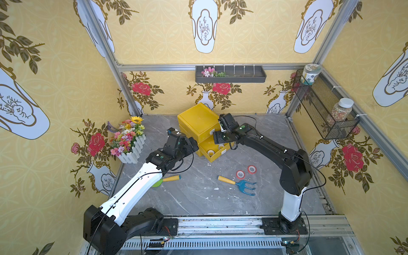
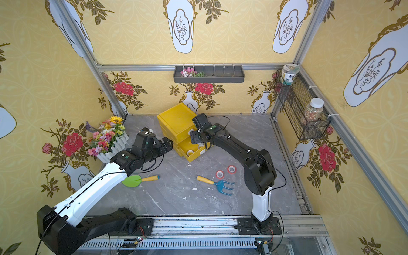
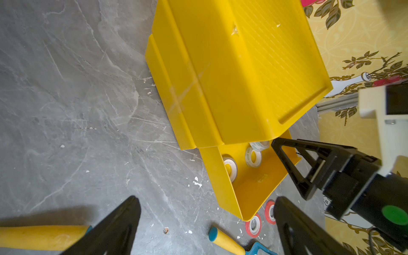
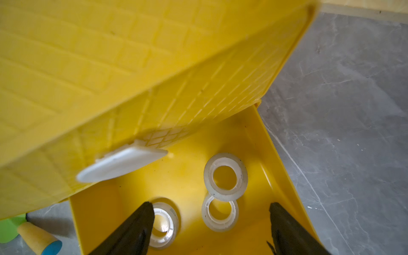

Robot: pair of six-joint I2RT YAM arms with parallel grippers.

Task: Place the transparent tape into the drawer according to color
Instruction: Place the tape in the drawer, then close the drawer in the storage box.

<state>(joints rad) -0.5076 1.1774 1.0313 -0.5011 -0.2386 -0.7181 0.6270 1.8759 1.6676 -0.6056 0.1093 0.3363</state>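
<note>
Over the drawer, right tool agape.

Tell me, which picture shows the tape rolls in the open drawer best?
The right wrist view: it looks down into the open drawer, showing three clear tape rolls large. The left wrist view shows them smaller, one half-hidden under the cabinet. In both top views they're tiny, partly behind the right arm.

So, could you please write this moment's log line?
right gripper open over drawer; left gripper open; three clear tapes inside; two red tapes outside
</note>
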